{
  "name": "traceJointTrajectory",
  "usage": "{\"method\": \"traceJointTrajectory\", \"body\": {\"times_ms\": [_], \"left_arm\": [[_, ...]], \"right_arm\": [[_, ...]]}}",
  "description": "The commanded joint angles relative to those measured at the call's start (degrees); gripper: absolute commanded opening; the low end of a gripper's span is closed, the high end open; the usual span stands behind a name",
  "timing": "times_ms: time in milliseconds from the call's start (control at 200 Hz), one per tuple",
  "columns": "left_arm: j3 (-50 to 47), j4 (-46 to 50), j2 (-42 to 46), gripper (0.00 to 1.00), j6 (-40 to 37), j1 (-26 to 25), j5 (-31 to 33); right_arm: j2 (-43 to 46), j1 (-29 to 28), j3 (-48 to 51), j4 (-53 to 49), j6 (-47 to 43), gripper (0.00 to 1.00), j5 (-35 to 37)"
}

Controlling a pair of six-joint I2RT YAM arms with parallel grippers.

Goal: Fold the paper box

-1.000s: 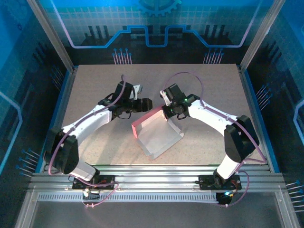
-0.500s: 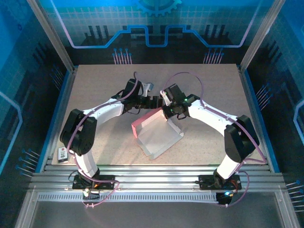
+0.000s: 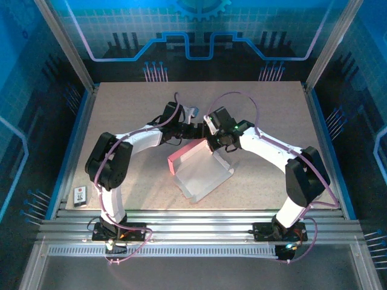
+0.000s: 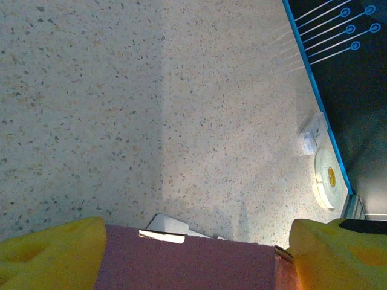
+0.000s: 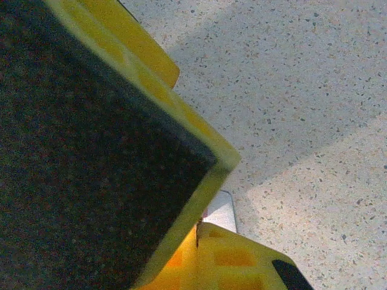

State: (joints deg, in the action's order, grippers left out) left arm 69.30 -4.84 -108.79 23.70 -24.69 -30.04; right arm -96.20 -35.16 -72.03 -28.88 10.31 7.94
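The paper box [image 3: 202, 175] lies partly folded at the table's middle, its pink wall [image 3: 181, 158] raised on the left and its pale inner side facing up. My right gripper [image 3: 211, 142] is at the box's far edge, shut on a thin flap; in the right wrist view its yellow fingers [image 5: 242, 260] meet on the cardboard, with a white flap tip [image 5: 221, 211] beyond. My left gripper [image 3: 197, 129] is beside it at the same far edge. In the left wrist view its fingers [image 4: 51, 254] stand wide apart, open, with a pink panel [image 4: 187, 266] spanning the gap.
A small dark card [image 3: 80, 194] lies near the front left corner. In the left wrist view a white round disc [image 4: 326, 175] and a small white piece [image 4: 309, 140] sit by the blue table edge [image 4: 314, 90]. Metal rails [image 3: 193, 220] run along the front.
My left arm has reached right and down, bringing its gripper up to the box's far edge next to the right gripper. The dark card is now uncovered. The right arm has held still.
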Motion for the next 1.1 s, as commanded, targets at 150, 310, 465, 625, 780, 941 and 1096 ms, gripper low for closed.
{"method": "traceJointTrajectory", "body": {"times_ms": [150, 310, 465, 625, 780, 941, 1096], "left_arm": [[0.0, -0.2, -1.3, 0.79, -1.1, 0.3, -0.6], [-0.7, 0.0, -1.4, 0.78, -1.6, 0.4, -0.7], [-1.0, 0.2, -1.4, 0.77, -2.0, 0.4, -0.5], [-1.0, 0.0, -1.1, 0.77, -1.8, 0.4, -0.6], [-0.8, 0.8, -0.5, 0.76, -2.3, 0.4, -0.5], [-0.8, 1.3, -0.5, 0.76, -2.4, 0.4, -0.4], [-0.7, 1.5, -0.3, 0.76, -2.2, 0.3, -0.4]], "right_arm": [[1.0, -1.0, 0.8, -1.9, 0.4, 0.13, -2.9], [3.3, -0.2, 0.2, -1.9, -0.7, 0.19, -6.6], [6.6, 1.6, 1.5, -0.4, -2.4, 0.29, -12.0], [12.6, 4.3, 6.5, 4.7, -3.1, 0.46, -17.4], [17.8, 8.1, 12.2, 9.7, -2.7, 0.82, -19.8], [17.9, 10.9, 16.8, 13.1, -6.1, 0.81, -20.5], [16.7, 13.8, 20.7, 20.0, -3.6, 0.79, -24.8]]}}
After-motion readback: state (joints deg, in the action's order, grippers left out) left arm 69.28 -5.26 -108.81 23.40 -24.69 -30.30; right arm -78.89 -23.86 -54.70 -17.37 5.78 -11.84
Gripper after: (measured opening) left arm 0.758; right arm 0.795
